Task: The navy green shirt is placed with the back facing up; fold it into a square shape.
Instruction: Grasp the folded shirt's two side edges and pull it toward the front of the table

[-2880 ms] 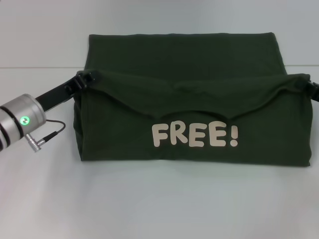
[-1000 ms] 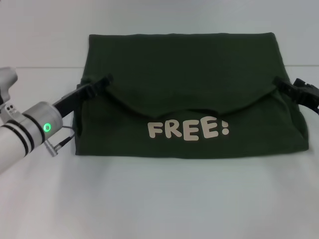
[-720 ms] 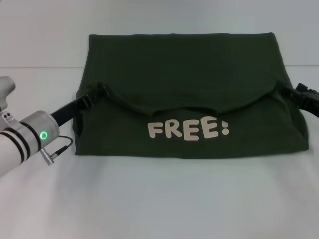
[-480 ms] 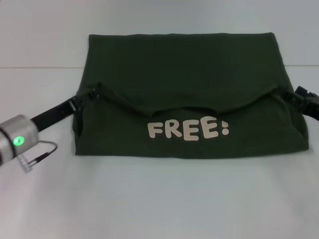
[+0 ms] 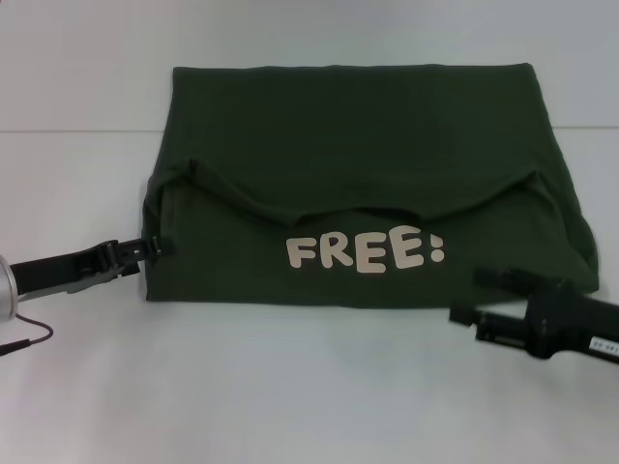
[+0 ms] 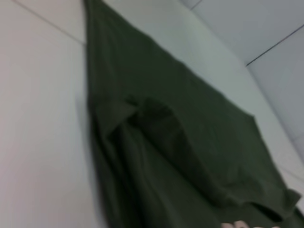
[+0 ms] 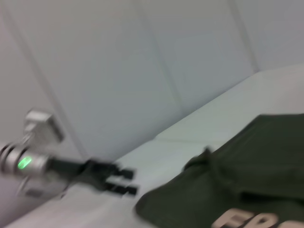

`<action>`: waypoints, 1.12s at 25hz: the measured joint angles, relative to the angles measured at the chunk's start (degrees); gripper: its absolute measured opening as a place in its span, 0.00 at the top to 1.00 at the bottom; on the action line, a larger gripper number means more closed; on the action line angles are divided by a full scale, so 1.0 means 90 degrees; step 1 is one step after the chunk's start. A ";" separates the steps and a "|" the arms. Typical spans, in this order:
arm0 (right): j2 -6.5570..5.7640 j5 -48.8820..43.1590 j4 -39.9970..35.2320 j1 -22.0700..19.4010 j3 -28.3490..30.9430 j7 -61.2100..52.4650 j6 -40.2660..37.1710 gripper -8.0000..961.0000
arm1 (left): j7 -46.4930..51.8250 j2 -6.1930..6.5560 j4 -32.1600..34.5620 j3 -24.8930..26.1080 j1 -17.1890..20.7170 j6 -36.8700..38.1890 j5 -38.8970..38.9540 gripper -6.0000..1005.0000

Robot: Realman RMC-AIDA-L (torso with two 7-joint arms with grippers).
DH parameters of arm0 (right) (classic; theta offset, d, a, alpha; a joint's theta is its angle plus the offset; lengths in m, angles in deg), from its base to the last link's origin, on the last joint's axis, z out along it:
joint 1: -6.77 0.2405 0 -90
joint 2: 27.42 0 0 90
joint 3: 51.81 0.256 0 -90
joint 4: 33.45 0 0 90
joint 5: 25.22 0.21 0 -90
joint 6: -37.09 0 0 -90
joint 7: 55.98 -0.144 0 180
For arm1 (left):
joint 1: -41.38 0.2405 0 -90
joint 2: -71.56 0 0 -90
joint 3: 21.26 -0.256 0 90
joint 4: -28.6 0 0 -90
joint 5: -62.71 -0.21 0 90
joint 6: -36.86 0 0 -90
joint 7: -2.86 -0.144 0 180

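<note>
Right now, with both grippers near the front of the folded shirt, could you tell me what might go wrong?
The left gripper sits right at the navy green shirt's left front corner; moving off, it may snag and drag that edge. The folded-over flap lies uneven, with bunched corners, so the result may not be square. The right gripper is above the table just in front of the hem and could nudge it.
</note>
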 joint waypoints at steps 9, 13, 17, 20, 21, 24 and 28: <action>0.0103 -0.0155 -0.0026 0.0008 -0.0174 0.0196 -0.0001 0.11 | -0.0097 -0.0024 -0.0248 -0.0101 -0.0149 -0.0518 -0.0062 0.13; 0.0104 -0.0157 -0.0008 0.0035 -0.0153 0.0185 0.0036 0.11 | -0.0096 -0.0074 -0.0295 -0.0389 -0.0174 -0.0590 -0.0053 0.13; 0.0108 -0.0154 0.0003 0.0080 -0.0166 0.0168 0.0104 0.12 | -0.0090 -0.0109 -0.0301 -0.0572 -0.0187 -0.0609 -0.0034 0.13; 0.0114 -0.0143 0.0003 0.0089 -0.0163 0.0161 0.0113 0.12 | -0.0088 -0.0117 -0.0301 -0.0614 -0.0211 -0.0545 -0.0037 0.13; 0.0114 -0.0136 0.0003 0.0090 -0.0155 0.0156 0.0113 0.13 | -0.0089 -0.0115 -0.0301 -0.0626 -0.0215 -0.0542 -0.0048 0.13; 0.0114 -0.0124 0.0003 0.0091 -0.0125 0.0146 0.0104 0.13 | -0.0088 -0.0094 -0.0264 -0.0717 -0.0219 -0.0562 -0.0076 0.15; 0.0114 -0.0121 -0.0007 0.0091 -0.0109 0.0070 0.0081 0.14 | -0.0091 -0.0090 -0.0244 -0.0776 -0.0218 -0.0593 -0.0107 0.25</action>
